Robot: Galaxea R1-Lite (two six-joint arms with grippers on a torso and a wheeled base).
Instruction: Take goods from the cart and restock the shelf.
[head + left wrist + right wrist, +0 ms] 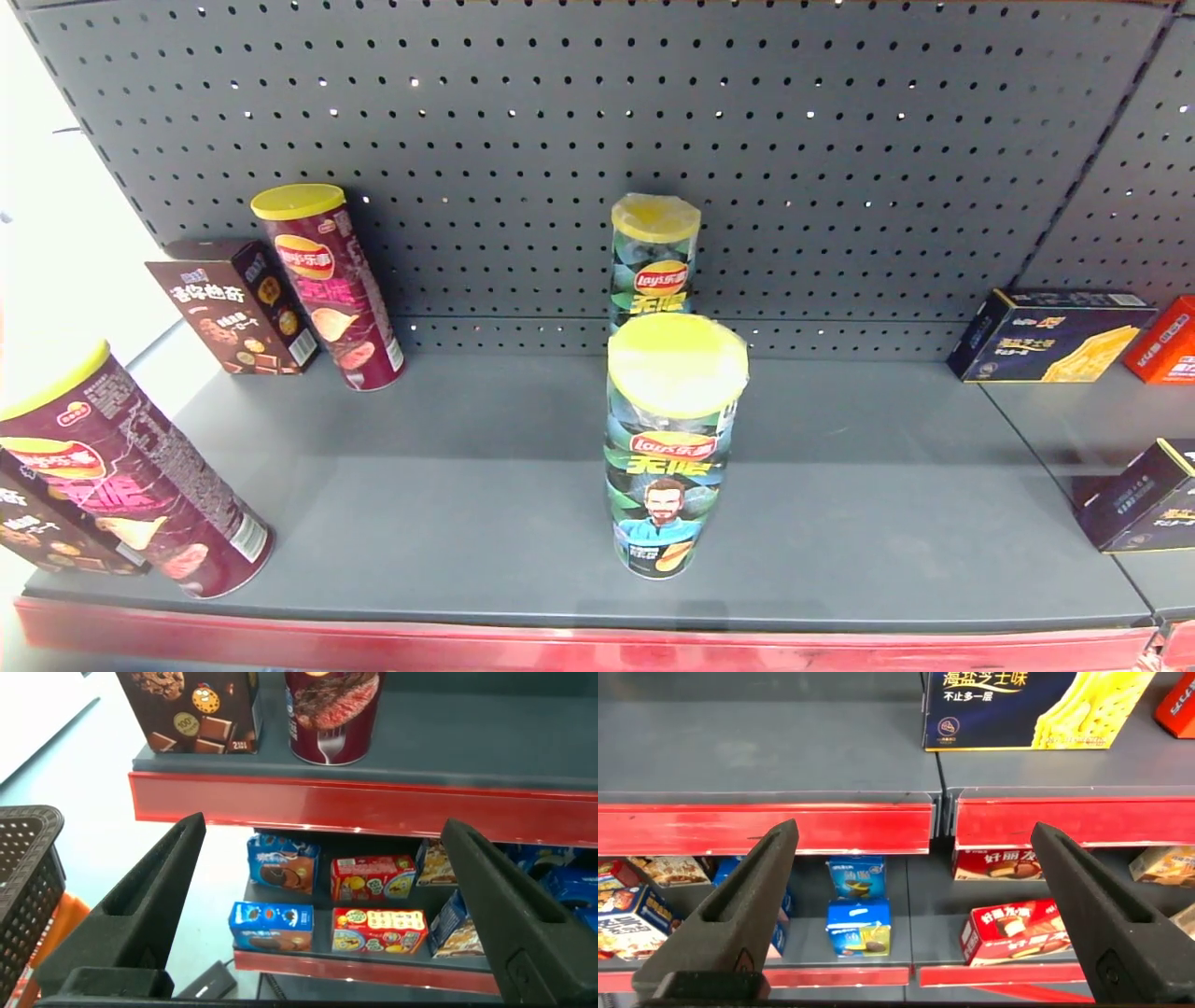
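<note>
**A:** What are the hands doing, nearest first?

**B:** Both are hanging low in front of the shelving and carrying nothing. The left gripper (322, 826) is showing its jaws spread wide. They are facing the red front rail (374, 798) and the blue and red snack packs (276, 859) a tier below. The right gripper (915, 831) is gaping just as wide farther along the same rail.

**A:** Is the cart showing?

**B:** A black mesh basket (28, 877) is sitting at the edge of the left wrist view. I'm guessing it belongs to the cart, but I cannot tell.

**A:** And the goods on the shelf?

**B:** On the grey metal shelf (467, 523), a green-and-blue chip can with a yellow lid (667, 448) is standing upright near the front edge, at the middle. A second matching can (653, 261) is standing behind it, close to the grey pegboard back wall (653, 112). Two maroon chip cans (121, 476) and brown cookie boxes (238, 308) are lining the left side. Dark navy cartons (1050, 336) are lying on the neighbouring bay to the right.

**A:** So how far along are we looking?

**B:** I'm judging it as part-way. The middle file has two cans, with bare shelf on both sides. With both hands empty, another trip to the cart seems due.
</note>
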